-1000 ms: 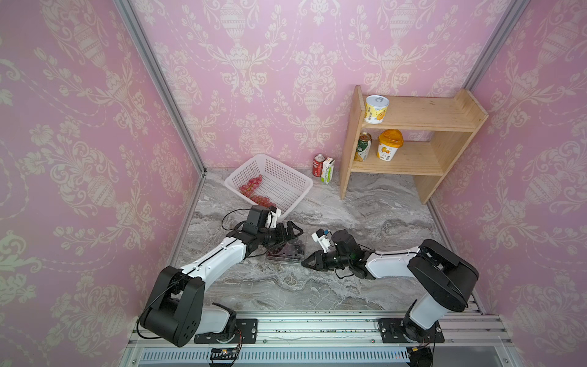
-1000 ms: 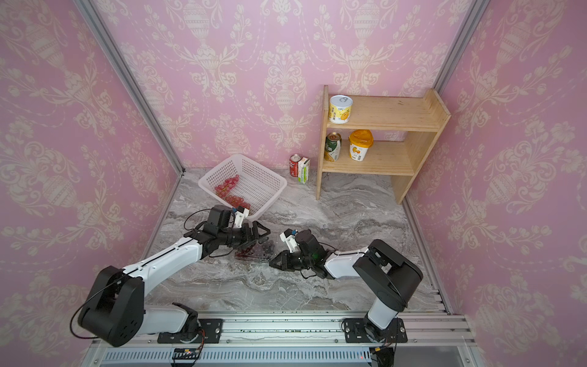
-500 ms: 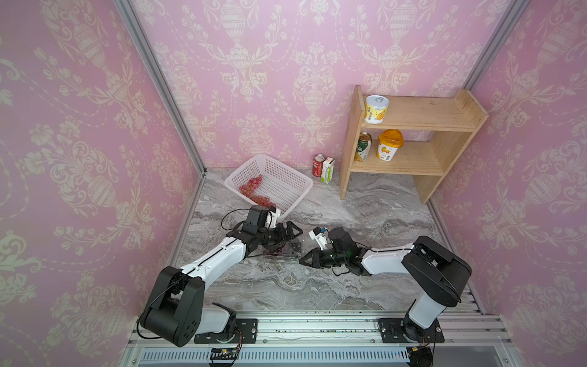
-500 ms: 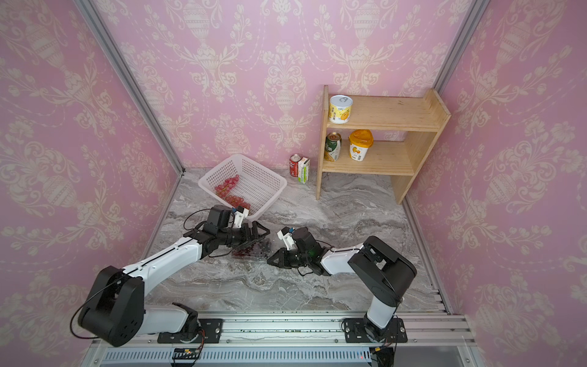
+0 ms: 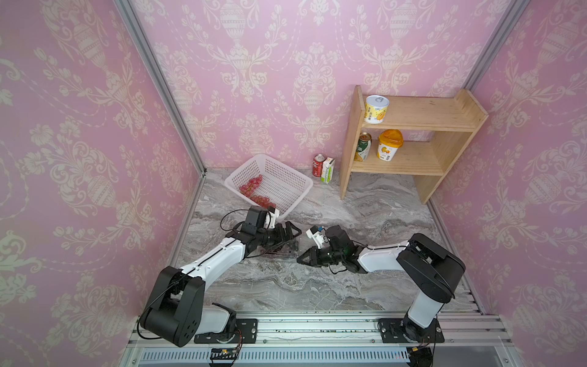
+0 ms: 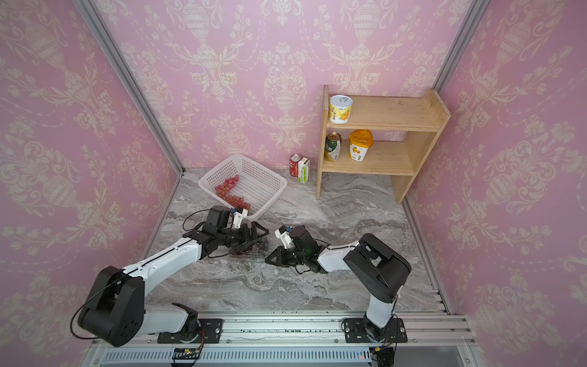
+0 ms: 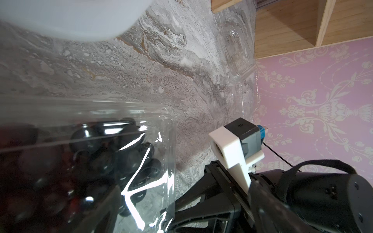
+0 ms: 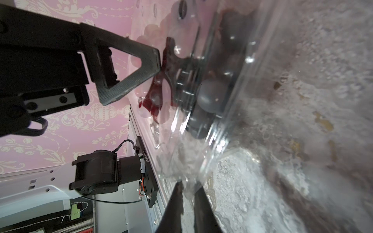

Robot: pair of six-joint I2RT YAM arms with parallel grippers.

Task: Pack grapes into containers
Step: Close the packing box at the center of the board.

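Note:
A clear container point(image 5: 282, 251) point(image 6: 251, 251) lies on the marble floor between both arms, with dark grapes point(image 7: 113, 157) point(image 8: 210, 96) inside. My left gripper point(image 5: 293, 238) point(image 6: 262, 236) hangs open over it, one finger point(image 8: 129, 66) against the partly raised lid. My right gripper point(image 5: 299, 259) point(image 8: 188, 187) lies low on the floor, shut on the container's near rim, with clear plastic pinched between its tips. More pink-red grapes point(image 5: 254, 190) point(image 6: 228, 190) lie in the white basket point(image 5: 288, 169) point(image 6: 262, 168). A second clear container point(image 7: 238, 52) lies near the shelf.
A wooden shelf point(image 5: 413, 159) stands at the back right with cans and a yellow tub on it. A red can point(image 5: 318, 165) and a small carton point(image 5: 328, 170) stand by the back wall. Pink walls close in on three sides.
My right gripper has slid left to the container and its jaws have narrowed onto the rim. The left arm has hardly moved and stays open.

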